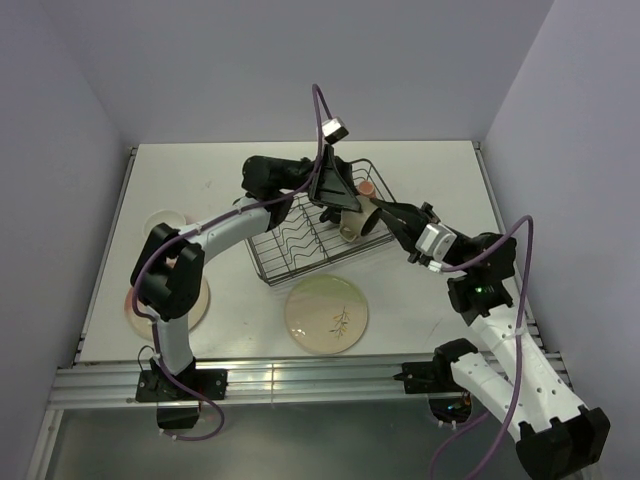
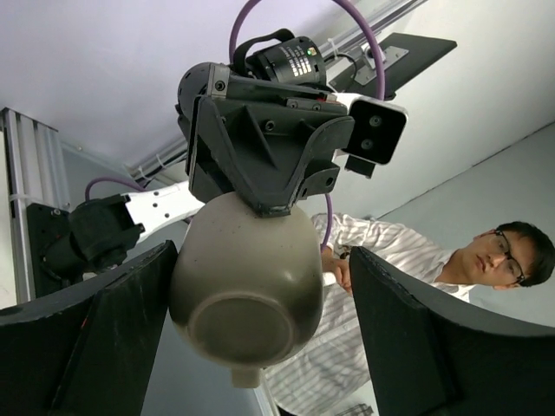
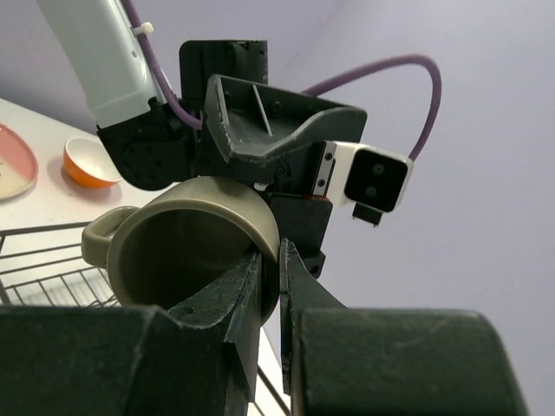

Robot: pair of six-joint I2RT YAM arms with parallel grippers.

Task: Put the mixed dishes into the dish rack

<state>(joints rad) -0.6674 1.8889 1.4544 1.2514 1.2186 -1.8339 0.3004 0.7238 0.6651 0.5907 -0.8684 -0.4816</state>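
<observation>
An olive mug (image 1: 352,228) hangs tilted over the right part of the black wire dish rack (image 1: 300,245). My right gripper (image 1: 370,212) is shut on its rim, one finger inside and one outside (image 3: 279,260). My left gripper (image 1: 338,203) is open around the mug's rounded base (image 2: 247,286); the left finger (image 2: 130,321) is at the mug's side and the right finger (image 2: 408,329) stands apart from it. A green-tinted plate (image 1: 326,315) lies in front of the rack. A pink-tinted plate (image 1: 195,305) lies at the left, partly under my left arm. The orange bowl (image 3: 91,163) sits beyond it.
A small pinkish-orange item (image 1: 368,187) shows at the rack's far right corner. The rack's wavy dividers (image 1: 295,240) stand bare on its left half. A person (image 2: 486,260) appears behind the arms in the left wrist view.
</observation>
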